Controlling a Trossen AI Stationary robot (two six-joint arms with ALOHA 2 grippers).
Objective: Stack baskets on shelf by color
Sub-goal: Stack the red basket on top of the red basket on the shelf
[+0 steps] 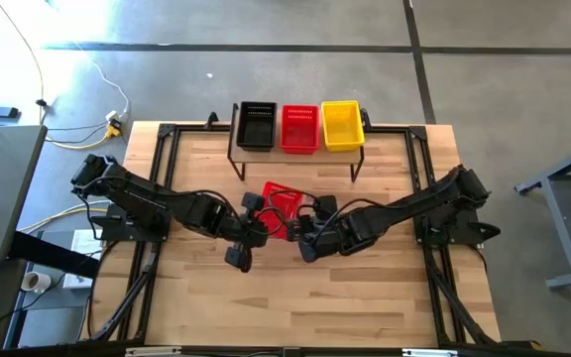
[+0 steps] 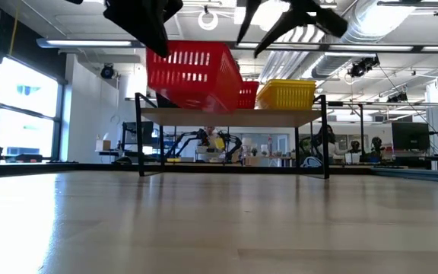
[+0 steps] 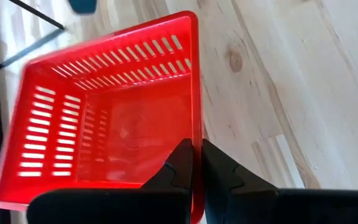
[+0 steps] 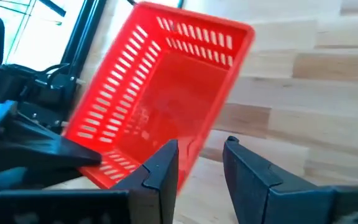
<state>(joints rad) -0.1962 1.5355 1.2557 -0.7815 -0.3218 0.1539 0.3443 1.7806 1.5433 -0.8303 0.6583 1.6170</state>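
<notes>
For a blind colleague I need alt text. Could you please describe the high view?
From above, the left gripper and the right gripper meet at a red basket in the middle of the wooden table. Behind it, the shelf carries a black basket, another red basket and a yellow basket in a row.

Beyond my table I see tall windows (image 2: 17, 106), ceiling strip lights (image 2: 90, 43), and grey concrete floor (image 1: 504, 89).
</notes>
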